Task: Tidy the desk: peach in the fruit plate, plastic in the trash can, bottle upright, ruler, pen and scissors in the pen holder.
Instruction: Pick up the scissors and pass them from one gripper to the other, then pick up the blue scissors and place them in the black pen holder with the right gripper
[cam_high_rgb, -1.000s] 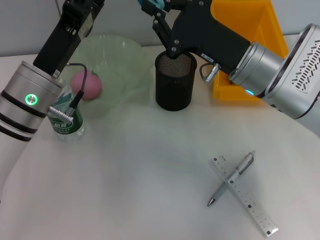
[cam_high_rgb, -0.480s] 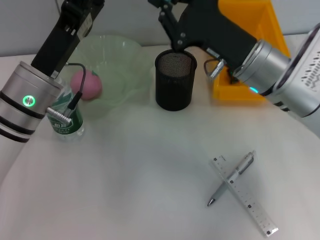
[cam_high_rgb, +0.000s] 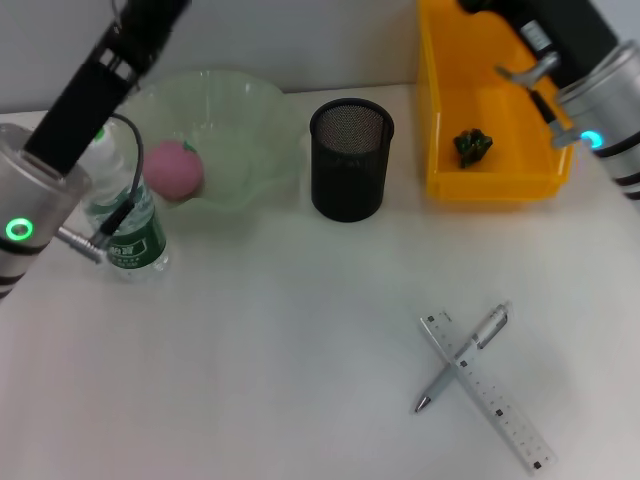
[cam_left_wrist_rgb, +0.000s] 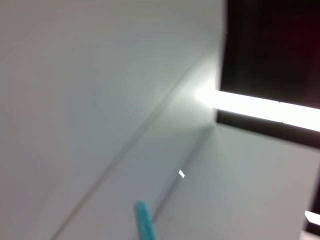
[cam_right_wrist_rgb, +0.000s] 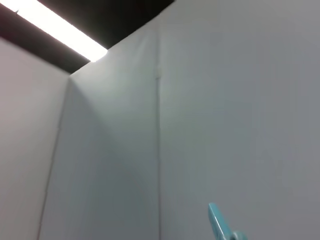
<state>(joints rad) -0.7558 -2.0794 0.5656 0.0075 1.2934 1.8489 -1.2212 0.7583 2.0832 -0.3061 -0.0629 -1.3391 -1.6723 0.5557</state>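
Note:
The pink peach (cam_high_rgb: 172, 168) lies in the pale green fruit plate (cam_high_rgb: 235, 110) at the back left. The clear bottle (cam_high_rgb: 127, 228) with a green label stands upright in front of the plate, partly behind my left arm (cam_high_rgb: 40, 190). The black mesh pen holder (cam_high_rgb: 350, 160) stands at the back centre. The pen (cam_high_rgb: 463, 358) lies across the clear ruler (cam_high_rgb: 487, 392) at the front right. A dark green crumpled plastic piece (cam_high_rgb: 472, 145) lies in the yellow trash can (cam_high_rgb: 432, 120). The scissors are not visible. Both grippers are raised out of the head view; each wrist view shows only a teal tip (cam_left_wrist_rgb: 144, 222) (cam_right_wrist_rgb: 220, 226) against a wall.
My right arm (cam_high_rgb: 600, 110) hangs over the far right end of the yellow trash can. My left arm crosses above the bottle and the plate's left rim. Open white table lies between the pen holder and the ruler.
My right arm has pulled back from above the pen holder, up and to the right, uncovering the yellow trash can and the plastic in it. My left arm has shifted slightly left.

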